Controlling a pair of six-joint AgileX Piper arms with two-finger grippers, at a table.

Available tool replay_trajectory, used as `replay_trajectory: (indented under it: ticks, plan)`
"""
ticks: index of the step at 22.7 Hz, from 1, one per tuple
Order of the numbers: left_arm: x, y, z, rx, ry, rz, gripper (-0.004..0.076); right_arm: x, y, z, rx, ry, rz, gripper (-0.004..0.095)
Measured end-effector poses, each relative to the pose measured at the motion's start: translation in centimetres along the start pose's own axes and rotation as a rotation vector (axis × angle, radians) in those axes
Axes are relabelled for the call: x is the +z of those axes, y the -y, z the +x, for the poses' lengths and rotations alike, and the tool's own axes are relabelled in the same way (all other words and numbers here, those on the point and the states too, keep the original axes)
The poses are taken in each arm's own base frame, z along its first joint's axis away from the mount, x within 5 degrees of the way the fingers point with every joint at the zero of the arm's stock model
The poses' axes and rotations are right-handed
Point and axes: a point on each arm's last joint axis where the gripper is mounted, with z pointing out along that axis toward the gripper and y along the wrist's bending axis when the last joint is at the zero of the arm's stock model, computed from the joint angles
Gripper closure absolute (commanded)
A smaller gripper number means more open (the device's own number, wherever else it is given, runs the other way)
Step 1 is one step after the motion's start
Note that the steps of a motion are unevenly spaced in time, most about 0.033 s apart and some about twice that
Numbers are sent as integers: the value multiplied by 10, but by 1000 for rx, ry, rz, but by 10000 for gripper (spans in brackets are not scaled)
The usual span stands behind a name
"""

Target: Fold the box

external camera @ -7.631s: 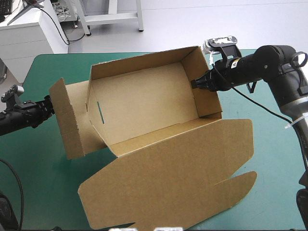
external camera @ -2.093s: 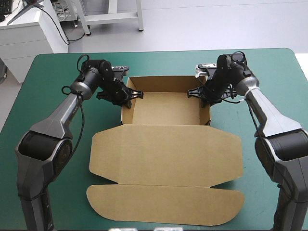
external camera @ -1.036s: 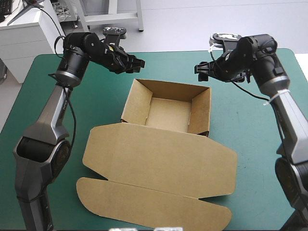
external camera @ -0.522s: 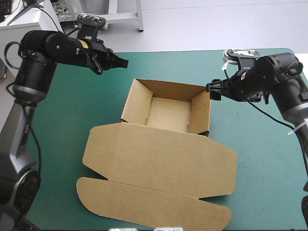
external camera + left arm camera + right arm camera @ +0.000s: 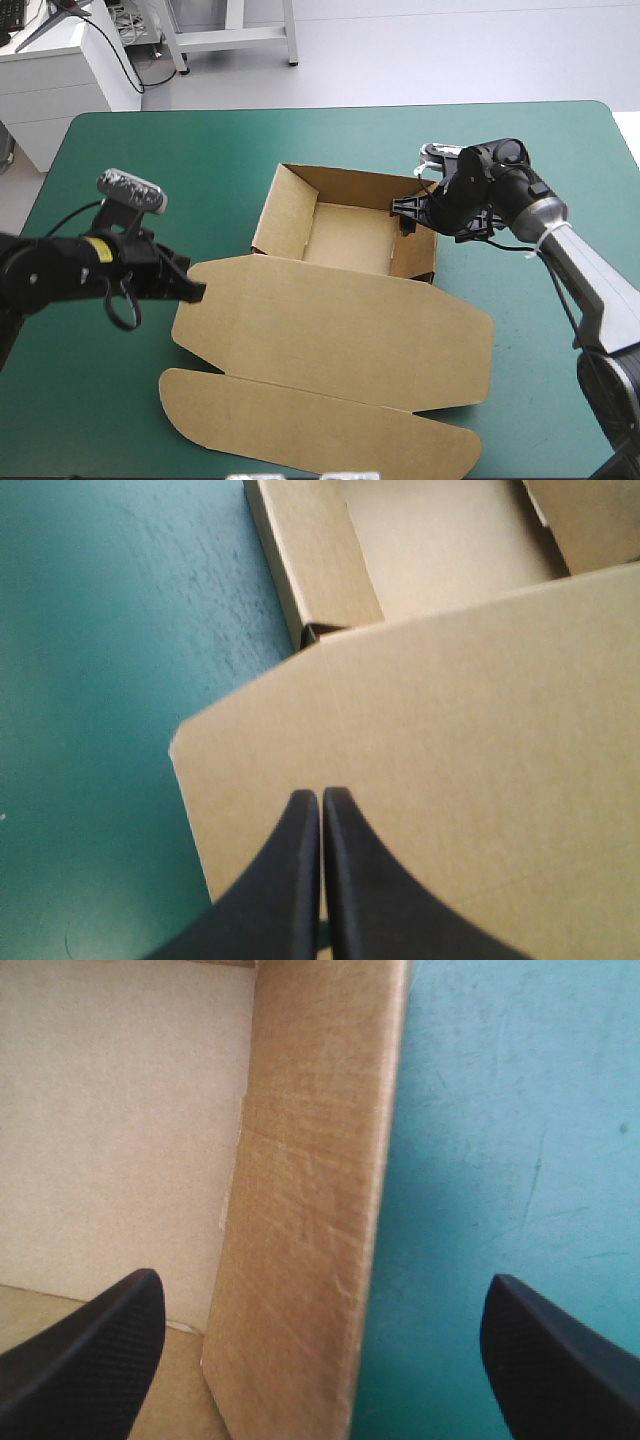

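At the middle of the teal-green worktop [image 5: 150, 150], the brown box [image 5: 330, 330] [image 5: 450, 730] [image 5: 310, 1210] as an open tray, walls raised, lid flat toward the near edge. At the tray's right wall, the right end effector [image 5: 408, 205] [image 5: 322, 1282], black fingers spread wide with the wall between them, gripping nothing. Over the lid's left corner, the left end effector [image 5: 195, 292] [image 5: 321, 800], fingers pressed together in a point, nothing visibly held.
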Motion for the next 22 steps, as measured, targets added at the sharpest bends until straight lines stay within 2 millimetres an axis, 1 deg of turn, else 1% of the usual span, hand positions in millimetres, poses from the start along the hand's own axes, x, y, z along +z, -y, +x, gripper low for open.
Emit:
replay_trajectory:
  ticks: [1,2,3,4,5,6,7,8,9,10,11,12,14,17,22]
  plan:
    - [-2,3,21,5,-1,0,732,14,-2,-1,8,-24,4,115]
    - [-5,4,31,8,6,-1,732,19,-2,-2,12,-34,5,115]
    - [-6,7,52,8,17,-4,732,32,-3,-3,22,-60,8,115]
    - [-6,8,62,7,23,-5,732,38,-3,-3,25,-72,10,115]
    - [-6,9,81,6,31,-7,732,49,-3,-3,29,-95,15,116]
    - [-7,12,96,6,47,-7,732,56,-2,-3,31,-109,20,116]
    - [-8,13,104,6,56,-6,732,58,-2,-3,31,-113,22,132]
    - [-10,15,116,5,70,-1,732,59,-2,-3,33,-113,21,167]
    - [-12,16,121,5,83,2,732,59,-2,-3,35,-113,20,225]
    - [-13,17,126,4,91,6,732,59,-2,-3,37,-113,19,309]
    - [-13,18,131,4,98,7,732,59,-2,-3,38,-113,20,422]
    - [-14,19,135,5,107,7,732,59,-2,-3,41,-113,20,681]
    - [-18,20,142,9,127,6,732,59,-2,-3,44,-113,20,909]
    - [-21,21,146,13,134,6,732,59,-2,-3,46,-113,25,909]
    - [-21,22,146,13,134,7,732,59,-1,-2,28,-129,33,927]
